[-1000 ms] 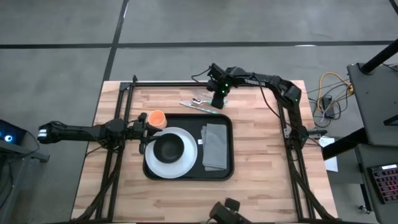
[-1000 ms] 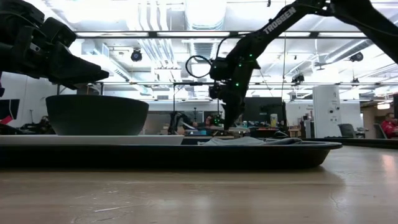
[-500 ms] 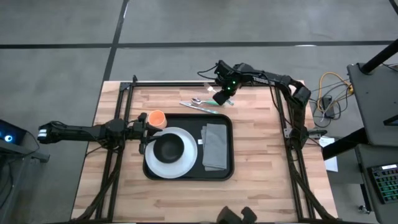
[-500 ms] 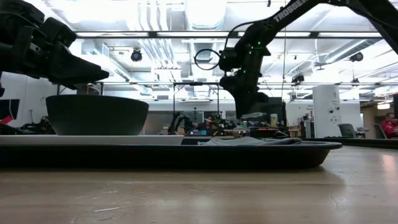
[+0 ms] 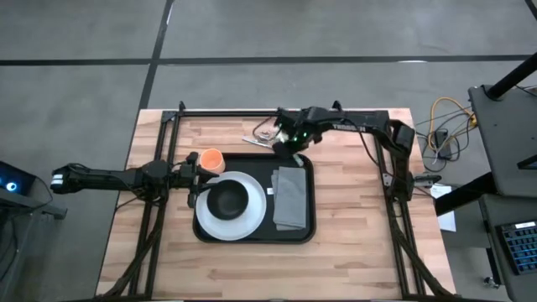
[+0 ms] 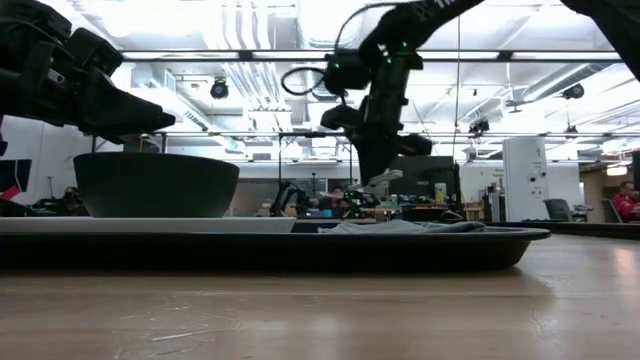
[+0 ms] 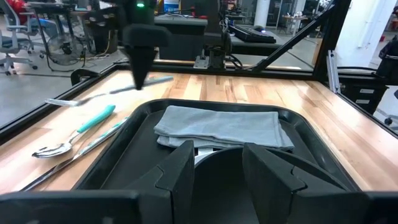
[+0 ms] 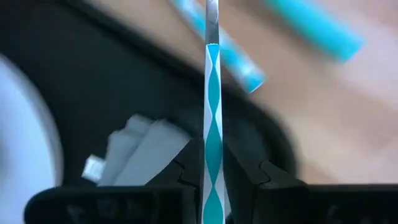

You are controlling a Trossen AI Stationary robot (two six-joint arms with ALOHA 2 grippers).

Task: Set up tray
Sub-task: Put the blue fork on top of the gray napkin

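Note:
The black tray (image 5: 312, 231) lies mid-table. It carries a white plate (image 5: 252, 214) with a black bowl (image 5: 226, 200) on it, and a folded grey napkin (image 5: 290, 195). My right gripper (image 5: 285, 141) hangs over the tray's far edge, shut on a fork (image 7: 93, 94) with a teal-and-white handle. My left gripper (image 7: 217, 174) stands open at the tray's left side, by the bowl and above it, touching nothing. My right gripper pinches the fork's patterned handle (image 8: 212, 155) between its two fingers (image 8: 185, 182). The fingers come from above, pointing steeply down, and lie across the handle. The fork is lifted clear of table and tray, nearly level, with its tines (image 7: 53, 101) a little lower.
A teal-handled spoon (image 7: 74, 134) and a knife (image 7: 93, 144) lie on the wood just beyond the tray's far edge. An orange cup (image 5: 211, 159) stands at the tray's far left corner. A black frame rail (image 5: 235, 113) runs along the table's far edge.
My right gripper has risen from the cutlery on the far part of the table with the fork. It has swung toward the tray's far edge and rolled about its own axis. The fork is now lifted clear of the wood.

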